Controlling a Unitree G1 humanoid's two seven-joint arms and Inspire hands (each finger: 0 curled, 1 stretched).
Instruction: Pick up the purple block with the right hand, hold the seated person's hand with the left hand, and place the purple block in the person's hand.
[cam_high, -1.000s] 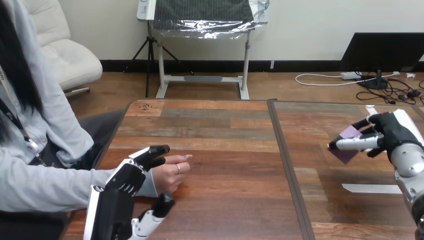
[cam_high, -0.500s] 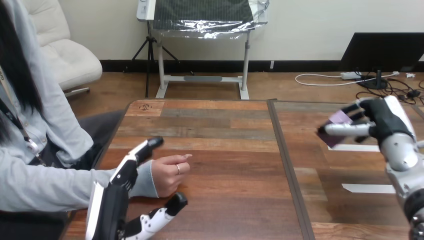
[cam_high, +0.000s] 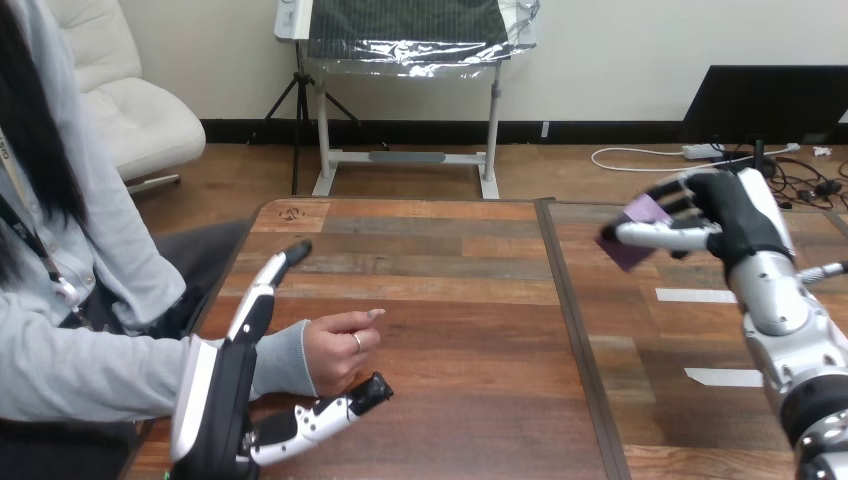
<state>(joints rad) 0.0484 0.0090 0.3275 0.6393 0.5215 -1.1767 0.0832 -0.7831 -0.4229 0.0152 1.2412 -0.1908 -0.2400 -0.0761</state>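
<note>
The purple block (cam_high: 625, 250) is gripped in the right hand (cam_high: 725, 215), pinched between thumb and fingers and held clear above the counter (cam_high: 450, 300) at about 2 o'clock. It is well apart from the person's hand (cam_high: 335, 350), which lies on the counter at about 8 o'clock as a loose fist.

The left hand (cam_high: 215, 390) is spread open. Its fingers are stretched along the far side of the person's wrist and its thumb along the near side, and nothing is clasped. Whether the sleeve is touched cannot be told.

Several failures can be foreseen:
- **Slipping block:** The block appears to be held by an edge or corner, so it could be twisted loose or dropped during the long carry toward 8 o'clock.
- **No open palm:** With the person's fingers curled, no palm is offered, and a released block would probably roll off the knuckles onto the counter.
- **Closing left hand:** If the left hand is closed carelessly, the sleeve alone might be caught, or the wrist pinched.
- **Collision on arrival:** The outstretched left fingers could be struck by the right hand as it arrives.

No writing can be made out on the block or on the two white tape strips (cam_high: 690, 296) at about 4 o'clock.
</note>
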